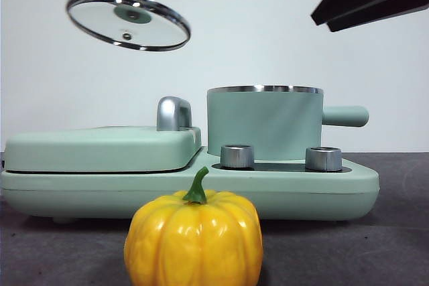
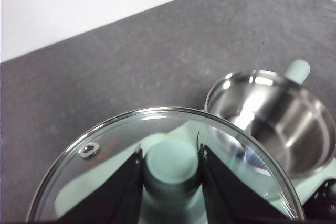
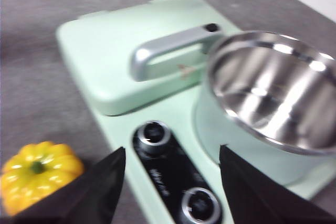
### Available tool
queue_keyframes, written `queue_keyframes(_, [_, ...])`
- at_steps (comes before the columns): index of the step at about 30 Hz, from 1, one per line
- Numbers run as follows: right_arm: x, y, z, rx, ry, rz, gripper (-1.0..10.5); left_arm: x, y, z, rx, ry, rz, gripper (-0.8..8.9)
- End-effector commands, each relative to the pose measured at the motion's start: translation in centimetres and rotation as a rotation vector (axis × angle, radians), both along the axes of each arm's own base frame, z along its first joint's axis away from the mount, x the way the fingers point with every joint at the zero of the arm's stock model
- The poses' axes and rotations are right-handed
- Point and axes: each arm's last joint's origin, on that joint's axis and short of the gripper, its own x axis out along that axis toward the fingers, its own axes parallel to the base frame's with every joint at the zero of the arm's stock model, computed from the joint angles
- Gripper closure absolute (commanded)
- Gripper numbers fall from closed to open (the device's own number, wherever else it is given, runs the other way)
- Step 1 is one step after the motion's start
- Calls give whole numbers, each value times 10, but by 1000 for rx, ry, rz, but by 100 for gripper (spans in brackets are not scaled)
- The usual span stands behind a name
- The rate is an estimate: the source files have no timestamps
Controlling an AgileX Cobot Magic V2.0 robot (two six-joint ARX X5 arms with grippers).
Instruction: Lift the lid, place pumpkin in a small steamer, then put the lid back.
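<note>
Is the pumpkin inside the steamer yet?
No, the pumpkin sits on the table in front of the appliance, and the small steamer is empty.

Left gripper (image 2: 170, 182): we see two matte black, flat, wedge-shaped jaws with pale chipped tips.
Right gripper (image 3: 172, 187): we see two broad, plain black jaws, slightly blurred, tapering to blunt corners.

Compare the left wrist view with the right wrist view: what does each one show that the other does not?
Only the left wrist view shows the lid, its knob clamped by the left gripper. Only the right wrist view shows the pumpkin on the table, the griddle cover's steel handle in plain view, and the open right gripper. Both show the small steamer, uncovered and empty.
</note>
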Motion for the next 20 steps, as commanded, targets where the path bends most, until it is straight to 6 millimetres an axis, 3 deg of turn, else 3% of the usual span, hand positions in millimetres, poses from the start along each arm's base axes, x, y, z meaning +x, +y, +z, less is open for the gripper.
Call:
queue_keyframes(1, [-1, 10, 2, -13, -4, 42, 663, -8, 5, 5, -12, -46, 22, 795])
queue_keyframes(6, [-2, 30, -9, -55, 56, 124, 660, -26, 18, -1, -7, -42, 64, 795])
queue_keyframes(10, [-5, 47, -20, -95, 108, 204, 611, -35, 26, 5, -29, -67, 89, 796])
queue_keyframes(15, [-9, 66, -35, -151, 167, 283, 597, -39, 31, 11, -39, -96, 102, 796])
queue_keyframes(20, [-14, 79, -48, -196, 213, 337, 499, -39, 31, 11, -42, -93, 104, 796])
